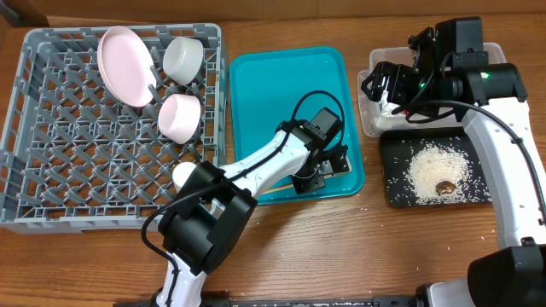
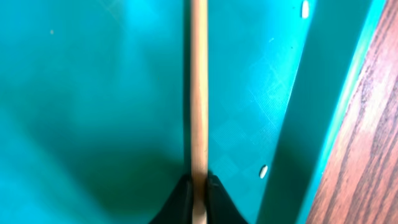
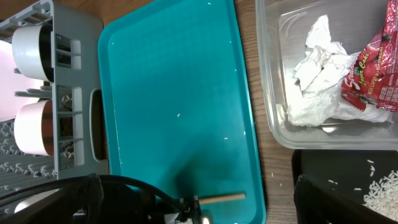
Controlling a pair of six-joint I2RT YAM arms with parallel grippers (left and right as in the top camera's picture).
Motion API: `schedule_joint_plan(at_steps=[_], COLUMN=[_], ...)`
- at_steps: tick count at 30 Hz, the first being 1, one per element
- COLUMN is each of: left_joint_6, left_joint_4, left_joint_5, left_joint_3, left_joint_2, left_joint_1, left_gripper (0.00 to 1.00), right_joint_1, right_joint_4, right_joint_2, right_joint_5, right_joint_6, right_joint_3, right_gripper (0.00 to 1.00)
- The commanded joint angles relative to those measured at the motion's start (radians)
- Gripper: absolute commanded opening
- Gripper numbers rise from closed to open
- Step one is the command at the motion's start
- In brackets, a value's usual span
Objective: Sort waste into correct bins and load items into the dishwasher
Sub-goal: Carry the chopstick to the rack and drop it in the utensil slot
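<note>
At the tray's (image 1: 256,85) near right corner, pinches a stick (image 2: 199,93) with left gripper (image 2: 199,186); holds right gripper (image 1: 384,89) spread over tub (image 3: 268,93). Has plate (image 1: 124,64), bowls (image 1: 179,117), cup (image 1: 183,175) in rack (image 1: 68,170), wrapper (image 3: 373,68), napkin (image 3: 320,81) in tub, rice (image 1: 435,170) on black tray (image 1: 397,196); likely leaves just the stick.

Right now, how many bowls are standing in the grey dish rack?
2. The pale grey-green bowl is at the dish rack's far edge, beside the plate; the pinkish-white bowl sits just nearer. The left arm hides one corner.
</note>
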Motion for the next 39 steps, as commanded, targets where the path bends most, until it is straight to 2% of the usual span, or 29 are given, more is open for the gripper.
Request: schedule_joint_plan(at_steps=[1,4,6,9,10,14,17,20,24,31,39], left_joint_6=[-0.027,-0.16,-0.231,-0.361,-0.472,-0.724,-0.848,-0.867,-0.868,-0.868,-0.747], left_joint_4=[0.024,0.089,0.102,0.076,0.046,-0.018,-0.055,-0.063,-0.014,0.036,0.018], left_joint_5=[-0.076,-0.281,-0.36,-0.401,-0.396,-0.395,-0.396,-0.427,-0.551,-0.545,-0.256], left_joint_3=[-0.048,-0.045,-0.024,0.049,0.109,0.254,0.369,0.463,0.515,0.515,0.515], left_joint_2=[0.025,0.025,0.024,0.017,0.005,-0.036,-0.071,-0.113,-0.15,-0.104,0.003], left_joint_1=[-0.006,-0.002,0.005,0.027,0.05,0.114,0.145,0.167,0.22,0.373,0.528], left_gripper=[0.04,0.04,0.04,0.04,0.04,0.04,0.04,0.04,0.04,0.04,0.04], right_joint_1=[0.003,0.003,0.003,0.003,0.003,0.003,0.003,0.003,0.003,0.003,0.003], right_joint_4=[0.005,0.005,0.005,0.005,0.005,0.005,0.005,0.005,0.005,0.005,0.005], right_joint_2=[-0.006,-0.006,-0.006,-0.006,-0.006,-0.006,-0.006,-0.006,-0.006,-0.006,-0.006], right_joint_5=[0.003,0.003,0.003,0.003,0.003,0.003,0.003,0.003,0.003,0.003,0.003], right_joint_6=[0.0,0.0,0.0,0.0,0.0,0.0,0.0,0.0,0.0,0.0,-0.001], right_joint_3=[0.01,0.01,0.01,0.01,0.01,0.01,0.01,0.01,0.01,0.01,0.01], right_gripper=[1.0,1.0,1.0,1.0,1.0,1.0,1.0,1.0,1.0,1.0,1.0])
